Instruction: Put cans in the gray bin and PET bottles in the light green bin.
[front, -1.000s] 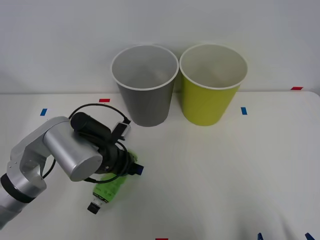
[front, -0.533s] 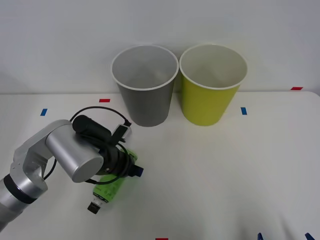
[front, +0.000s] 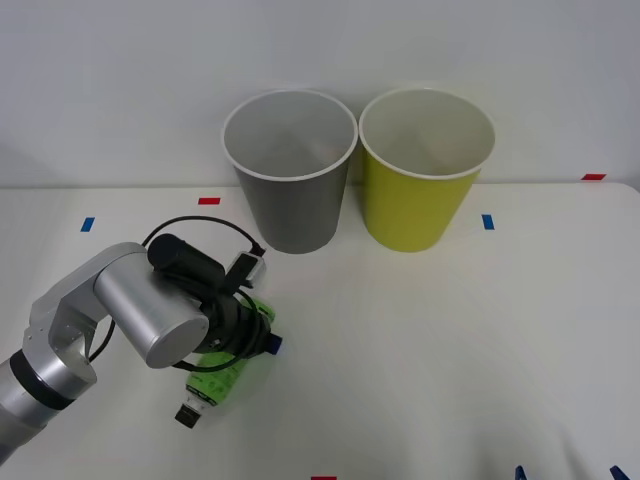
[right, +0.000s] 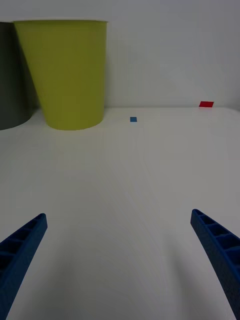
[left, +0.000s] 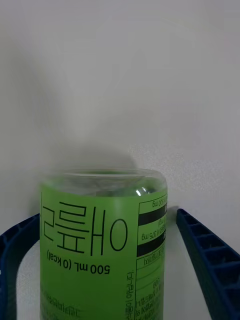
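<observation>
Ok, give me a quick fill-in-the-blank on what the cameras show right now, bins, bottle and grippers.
1. The bottle lies on its side between the fingers of the ____ gripper.
2. The gray bin stands to the robot's ____ of the light green bin.
3. The bottle's cap is ____ in colour.
4. The right gripper, low over the bare table, has its fingers ____.

Missing words: left; left; black; open

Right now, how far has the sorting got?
Nothing looks sorted yet. In hand: the left gripper straddles the lying green-labelled plastic bottle, one finger showing a gap. Left: lift it into the yellow-green plastic bin. The right gripper waits open.
</observation>
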